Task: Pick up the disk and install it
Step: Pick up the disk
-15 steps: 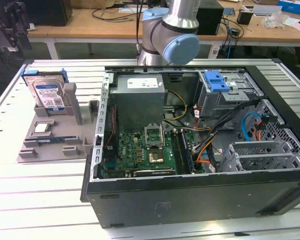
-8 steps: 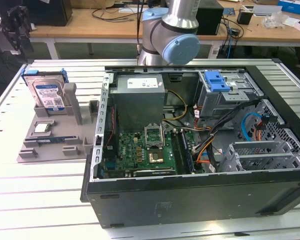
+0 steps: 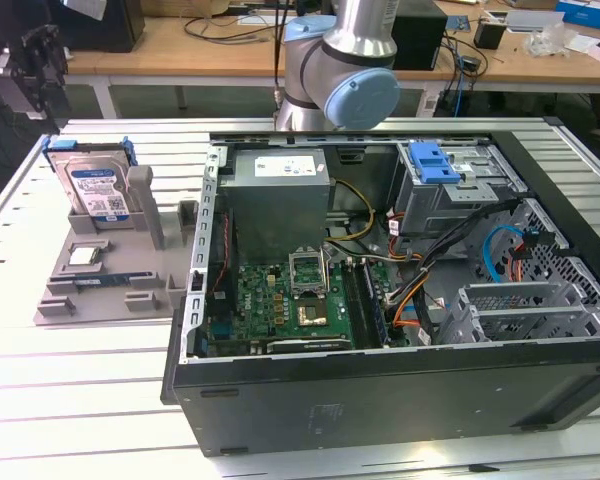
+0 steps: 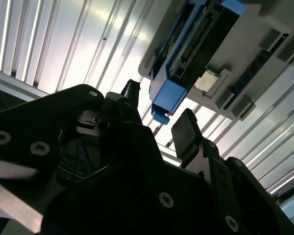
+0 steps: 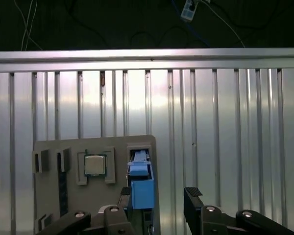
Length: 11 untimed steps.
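Hovering near the disk (image 3: 98, 190), the gripper (image 5: 159, 196) has fingers (image 5: 193, 195) spread. Disk stands upright in holder (image 3: 156, 215), 9 o'clock of case (image 3: 380, 400).

Disk (image 3: 95, 190) upright in holder (image 3: 110, 272)

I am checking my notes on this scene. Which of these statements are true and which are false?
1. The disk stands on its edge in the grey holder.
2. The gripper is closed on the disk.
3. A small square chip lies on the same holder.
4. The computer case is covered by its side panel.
1. True. The disk stands upright in the grey holder, at the exterior view's left of the computer case.
2. False. The gripper is open and holds nothing; the disk sits in the holder, apart from it.
3. True. The chip lies flat on the holder, next to the disk.
4. False. The case is open, and its circuit board is in plain sight.
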{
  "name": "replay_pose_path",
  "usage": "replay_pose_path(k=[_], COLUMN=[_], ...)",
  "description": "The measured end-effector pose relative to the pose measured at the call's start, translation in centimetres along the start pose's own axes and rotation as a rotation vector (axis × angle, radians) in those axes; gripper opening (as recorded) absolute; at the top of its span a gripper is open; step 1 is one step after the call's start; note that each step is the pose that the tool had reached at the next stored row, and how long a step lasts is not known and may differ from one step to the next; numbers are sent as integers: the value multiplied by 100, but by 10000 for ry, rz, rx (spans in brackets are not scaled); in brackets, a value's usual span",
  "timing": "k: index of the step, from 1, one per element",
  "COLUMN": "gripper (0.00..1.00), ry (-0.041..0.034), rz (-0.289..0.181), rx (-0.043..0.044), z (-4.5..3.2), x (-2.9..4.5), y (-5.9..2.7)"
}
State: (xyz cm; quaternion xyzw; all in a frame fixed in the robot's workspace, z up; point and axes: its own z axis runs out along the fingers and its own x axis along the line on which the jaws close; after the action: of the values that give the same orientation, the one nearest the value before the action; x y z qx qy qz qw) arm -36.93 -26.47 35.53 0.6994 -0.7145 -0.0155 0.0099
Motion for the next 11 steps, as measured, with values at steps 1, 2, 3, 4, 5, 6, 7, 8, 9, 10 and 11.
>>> replay_pose_path(k=[1, 2, 3, 4, 5, 6, 7, 8, 9, 10, 11], gripper=[54, 54, 54, 54, 54, 54, 54, 54, 54, 54, 54], ry=[27, 66, 112, 153, 184, 197, 213, 227, 248, 256, 258], rz=[0, 1, 4, 5, 5, 4, -4, -13, -38, -62, -120], rx=[0, 3, 4, 4, 7, 7, 7, 6, 7, 8, 10], z=[5, 9, 12, 16, 25, 36, 52, 71, 101, 121, 146], x=[21, 46, 72, 96, 116, 125, 126, 125, 125, 124, 123], y=[-1, -2, -3, -3, -5, -9, -26, -48, -88, -107, -115])
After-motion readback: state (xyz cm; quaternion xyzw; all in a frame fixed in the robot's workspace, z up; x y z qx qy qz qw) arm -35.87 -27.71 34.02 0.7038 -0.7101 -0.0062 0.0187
